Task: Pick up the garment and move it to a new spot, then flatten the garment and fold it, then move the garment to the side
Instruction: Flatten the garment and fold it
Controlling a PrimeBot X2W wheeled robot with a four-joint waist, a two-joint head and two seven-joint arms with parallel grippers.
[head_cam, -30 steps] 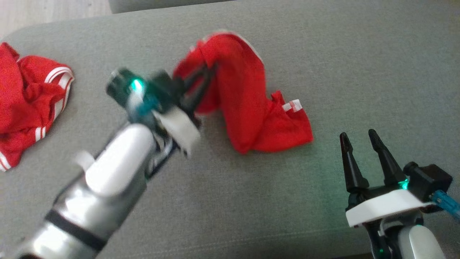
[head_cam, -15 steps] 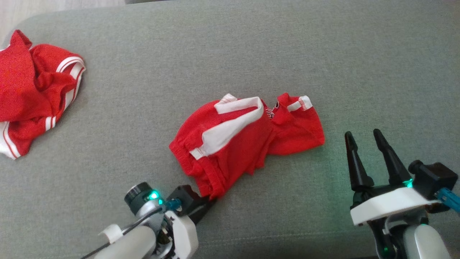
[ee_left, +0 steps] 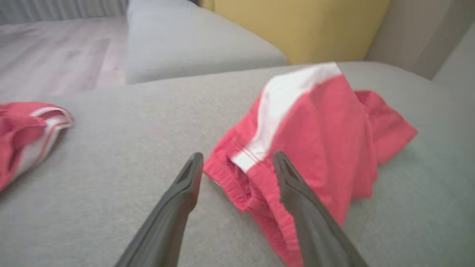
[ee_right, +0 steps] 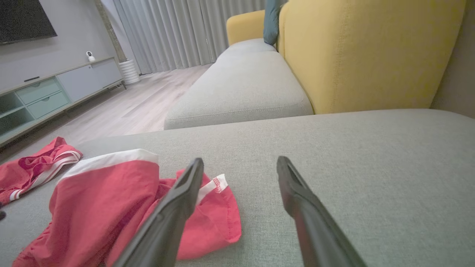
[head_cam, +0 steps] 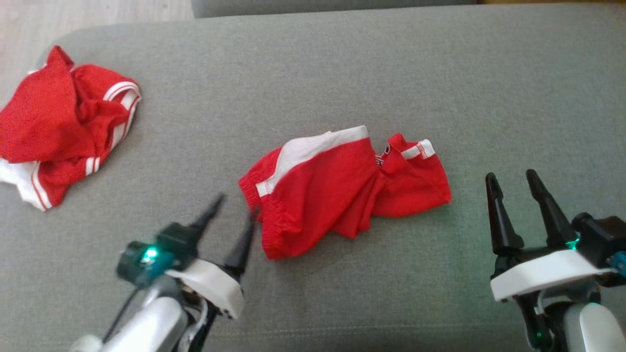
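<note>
The red garment lies rumpled mid-way across the grey sofa seat, so flattening looks to be the step in hand. The left pincer is spread, empty, just beside the near-left waistband. The right pincer is also spread, apart from the right hem. Next, each should probably pinch an edge and draw the cloth taut. Another red garment sits far left. Beyond are a yellow backrest, wood floor and curtains.

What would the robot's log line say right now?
red shorts: crumpled on grey cushion | left end effector: open, beside waistband | right end effector: open, clear of shorts | fold: not yet done
</note>
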